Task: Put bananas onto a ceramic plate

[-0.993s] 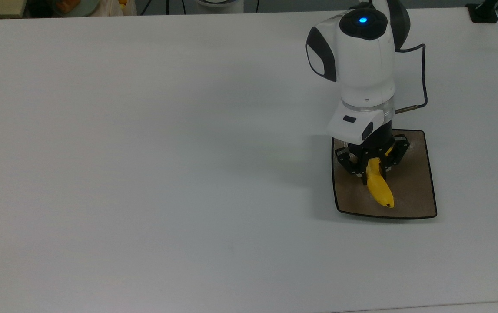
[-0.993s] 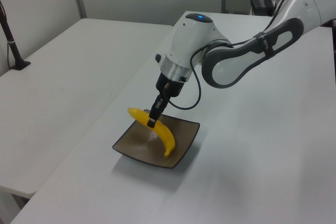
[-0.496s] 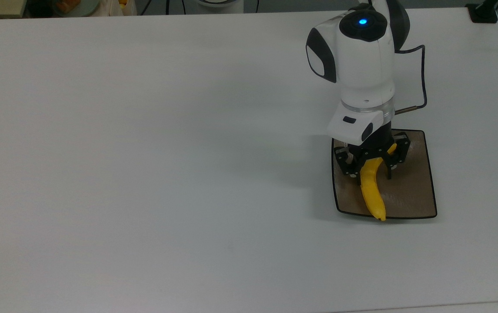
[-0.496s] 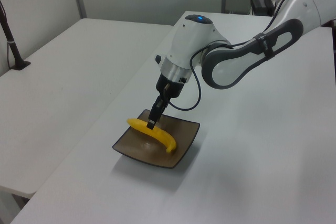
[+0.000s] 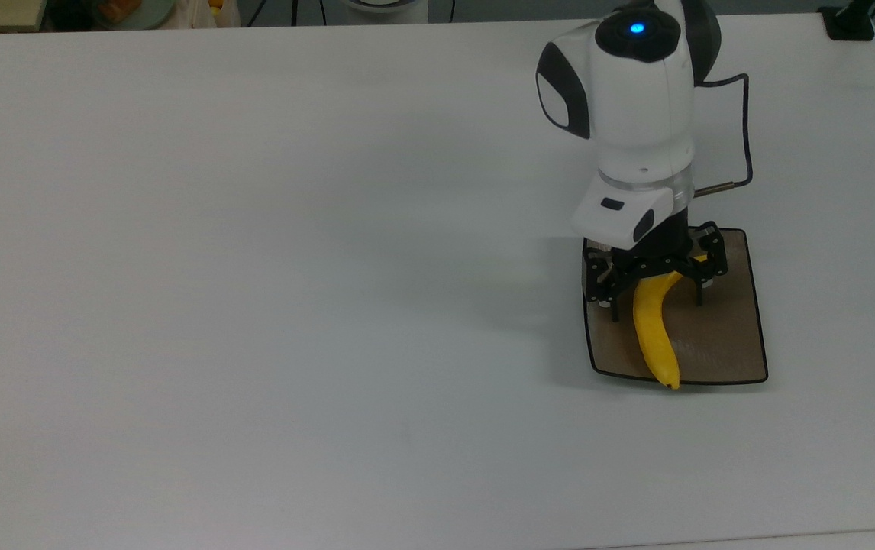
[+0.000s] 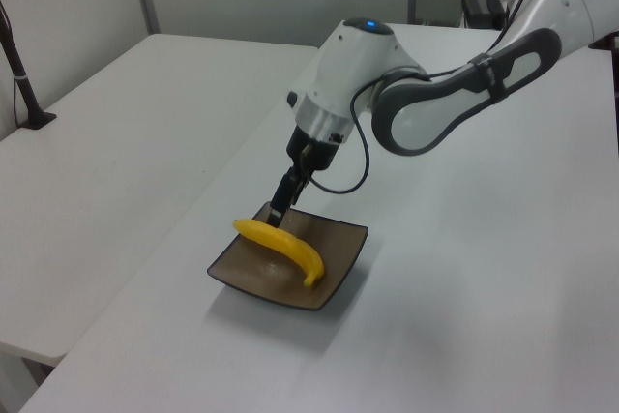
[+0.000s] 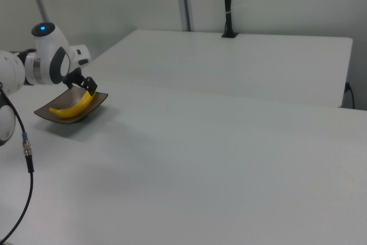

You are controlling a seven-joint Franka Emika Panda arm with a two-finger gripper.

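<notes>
Your banana (image 5: 655,332) is lying on the ceramic plate (image 5: 724,336) right now, curved across it, with its dark tip poking just over the plate's near rim in the top view. In the left view it (image 6: 280,249) stretches from the upper-left edge across the plate (image 6: 338,244), so it looks settled rather than propped up.

The gripper (image 5: 657,294) sits straight above the stem end with its jaws spread wide, one finger on each side of the banana and daylight between them and the fruit. So it's let go, nothing's being held.

My read: the placing is basically done and the step in hand is the retreat. To do it well:

- Go straight up first. The fingers straddle the banana, so any sideways drift could clip it and roll it off that overhanging end.
- Leave the jaws spread as they are until you're clear above the fruit.
- Take it slow. The banana looks glossy and plasticky, and I'd guess it slides easily on a glazed surface.
- Watch the cable (image 5: 743,130) trailing off the wrist so it doesn't snag as you lift.

The white table (image 5: 254,267) around the plate gives plenty of room to swing away once you're high.
</notes>
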